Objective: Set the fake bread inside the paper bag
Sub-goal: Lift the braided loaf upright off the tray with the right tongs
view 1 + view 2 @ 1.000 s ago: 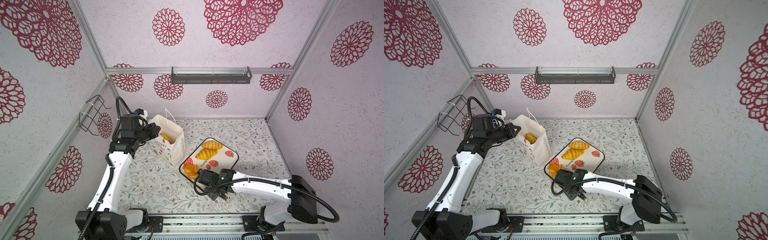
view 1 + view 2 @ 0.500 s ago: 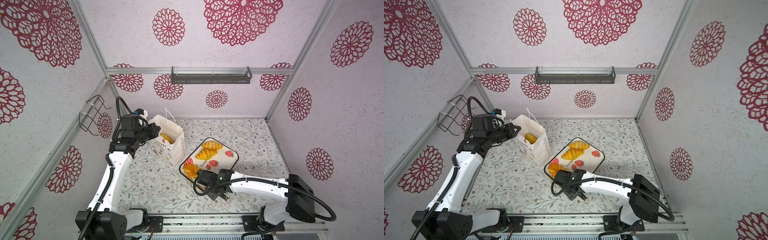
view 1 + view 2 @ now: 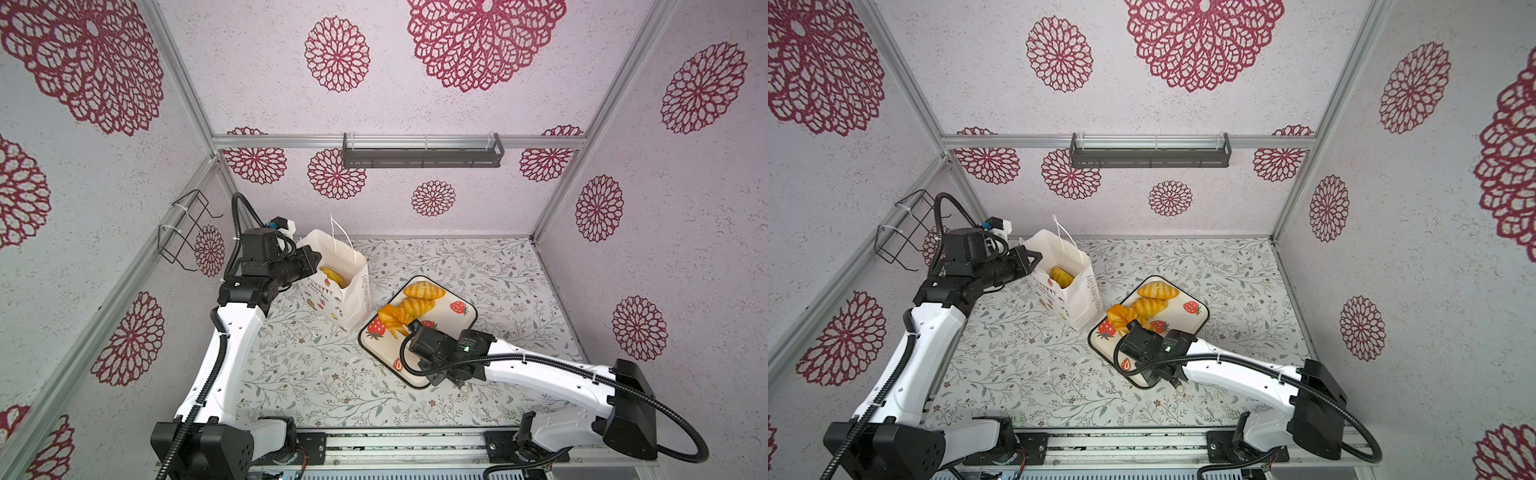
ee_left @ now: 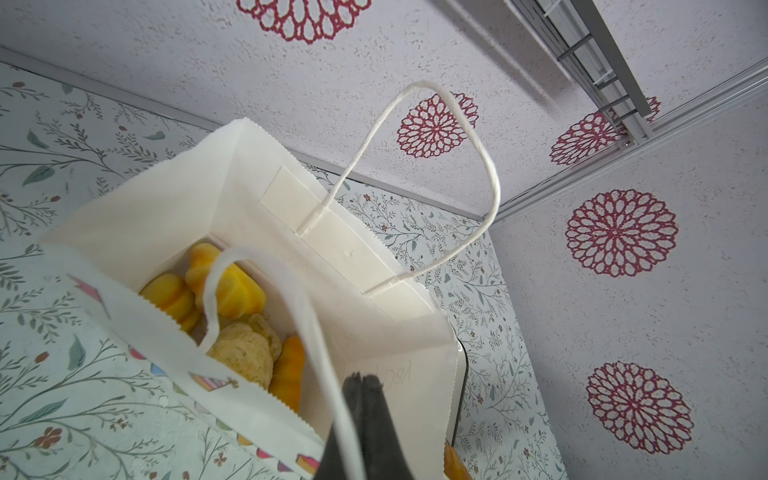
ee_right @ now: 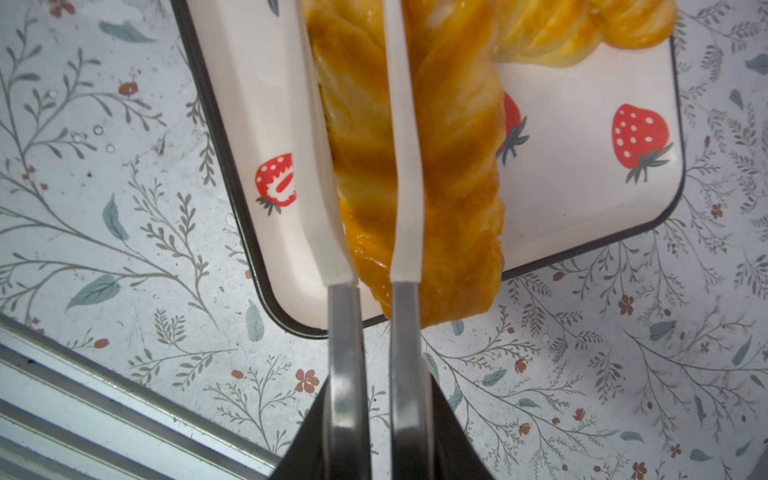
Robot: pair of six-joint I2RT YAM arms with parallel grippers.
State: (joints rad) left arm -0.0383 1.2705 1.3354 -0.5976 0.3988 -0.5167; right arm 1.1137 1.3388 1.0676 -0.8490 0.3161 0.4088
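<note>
The right gripper (image 5: 362,137) had just clamped the plaited loaf (image 5: 453,174) and was lifting it; the left gripper (image 4: 362,384), jaws together, sat at the paper bag (image 4: 166,216) handle (image 4: 308,316).

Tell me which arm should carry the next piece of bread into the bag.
Right. The right gripper is shut on the plaited loaf, lifted off the tray. The left gripper is shut at the rim of the paper bag, apparently steadying it.

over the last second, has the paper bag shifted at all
No. Judged against the strawberry tray, the paper bag stands where it did, its near corner still beside the tray's left edge.
</note>
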